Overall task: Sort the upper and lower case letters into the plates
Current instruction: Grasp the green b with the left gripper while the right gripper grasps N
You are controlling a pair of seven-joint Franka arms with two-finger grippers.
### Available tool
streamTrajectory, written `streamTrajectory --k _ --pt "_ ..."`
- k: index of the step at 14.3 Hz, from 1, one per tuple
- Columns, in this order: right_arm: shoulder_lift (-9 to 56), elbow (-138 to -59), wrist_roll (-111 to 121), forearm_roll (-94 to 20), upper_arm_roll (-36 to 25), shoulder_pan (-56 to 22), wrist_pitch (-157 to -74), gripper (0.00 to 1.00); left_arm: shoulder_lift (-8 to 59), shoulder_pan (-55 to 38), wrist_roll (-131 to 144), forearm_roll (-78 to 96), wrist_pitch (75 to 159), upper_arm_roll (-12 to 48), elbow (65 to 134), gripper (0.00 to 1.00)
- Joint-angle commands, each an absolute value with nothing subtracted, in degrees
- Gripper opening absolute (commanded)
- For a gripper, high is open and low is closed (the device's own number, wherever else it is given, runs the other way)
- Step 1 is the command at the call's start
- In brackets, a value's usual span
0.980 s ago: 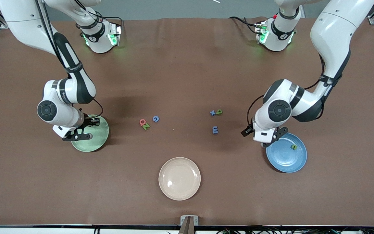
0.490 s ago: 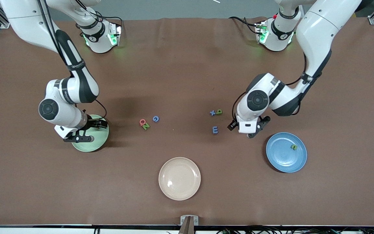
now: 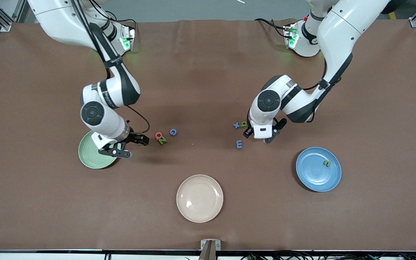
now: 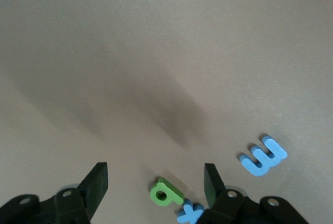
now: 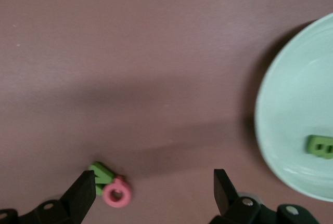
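Here, blue E [image 3: 239, 144] lies beside the open left tool [image 3: 260, 136].

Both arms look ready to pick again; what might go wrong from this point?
The left gripper, open, is over the green p, which touches the blue x; closing may catch or nudge both.

The right gripper, also open, is near the red letter that touches the green N, so it may well drag the pair.

The cream plate stands between the two groups and is not a sorting plate; a stray drop could land there.
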State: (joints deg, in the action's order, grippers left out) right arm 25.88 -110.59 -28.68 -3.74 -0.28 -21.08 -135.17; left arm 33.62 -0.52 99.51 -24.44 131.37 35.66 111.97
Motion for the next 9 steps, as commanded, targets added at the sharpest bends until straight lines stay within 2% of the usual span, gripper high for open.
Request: streamTrajectory --k 1,9 --pt "31.5 -106.3 -31.3 -4.1 -0.7 -23.6 -137.5 1.0 32.3 -0.5 105.3 -28.0 136.5 35.6 116.5 0.82" --pt "34.8 -105.6 -18.7 -3.1 -0.8 -28.4 -140.2 0.98 34.1 -2.5 116.9 -34.3 143.0 35.6 119.3 0.74"
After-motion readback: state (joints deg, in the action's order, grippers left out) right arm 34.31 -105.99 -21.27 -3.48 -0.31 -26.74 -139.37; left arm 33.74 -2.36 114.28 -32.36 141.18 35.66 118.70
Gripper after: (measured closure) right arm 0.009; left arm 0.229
